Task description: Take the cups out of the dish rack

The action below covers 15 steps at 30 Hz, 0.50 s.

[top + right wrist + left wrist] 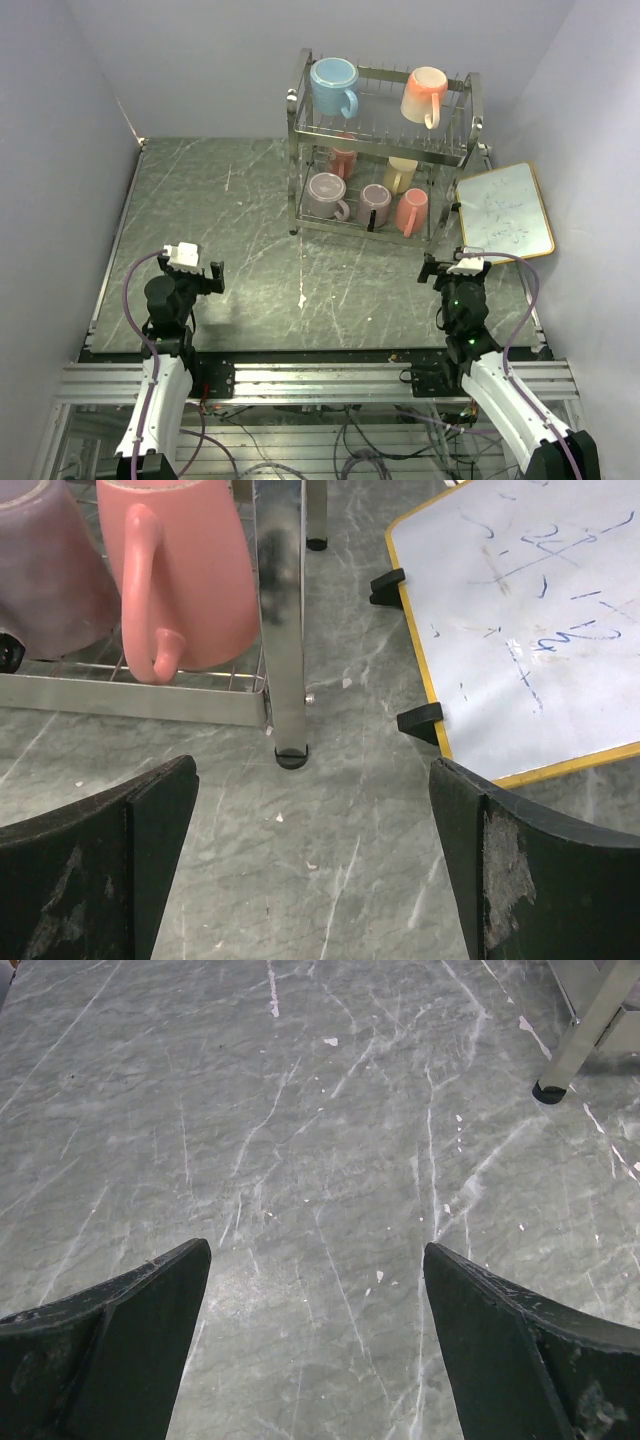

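Our left end effector (200, 272) hangs released and empty over the table (300, 1110). Our right end effector (450, 266), likewise released, hovers as well. The rack (280, 610) and its cups (190, 580) are just ahead-left of it, probably for easy reach.

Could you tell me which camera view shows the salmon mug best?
Right wrist view: the salmon mug is close, handle towards the camera. The top view shows it small in the dish rack; the left wrist view not at all.
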Each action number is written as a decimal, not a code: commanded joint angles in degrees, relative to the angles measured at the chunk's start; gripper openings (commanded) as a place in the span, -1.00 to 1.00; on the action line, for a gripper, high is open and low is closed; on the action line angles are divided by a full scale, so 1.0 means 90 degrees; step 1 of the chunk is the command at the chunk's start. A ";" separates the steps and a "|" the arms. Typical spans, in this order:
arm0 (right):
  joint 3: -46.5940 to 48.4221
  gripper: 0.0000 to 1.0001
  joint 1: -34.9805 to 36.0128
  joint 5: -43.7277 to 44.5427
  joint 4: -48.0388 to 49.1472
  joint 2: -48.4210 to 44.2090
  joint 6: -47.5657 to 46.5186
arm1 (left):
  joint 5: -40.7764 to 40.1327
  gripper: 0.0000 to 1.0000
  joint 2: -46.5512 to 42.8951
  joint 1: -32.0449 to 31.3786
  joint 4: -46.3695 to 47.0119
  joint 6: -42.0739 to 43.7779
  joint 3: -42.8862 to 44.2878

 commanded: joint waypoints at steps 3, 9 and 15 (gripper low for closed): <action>-0.0572 1.00 -0.0023 0.0004 0.0062 -0.0214 -0.0013 | 0.0120 0.98 -0.0022 0.0033 0.0113 0.0055 0.0000; -0.0570 1.00 -0.0024 0.0008 0.0077 -0.0184 -0.0013 | 0.0119 0.98 -0.0017 0.0029 0.0114 0.0055 0.0001; -0.0424 1.00 -0.0023 0.0717 0.0092 -0.0004 0.0228 | 0.0169 0.98 -0.0035 0.0036 0.0172 0.0010 0.0016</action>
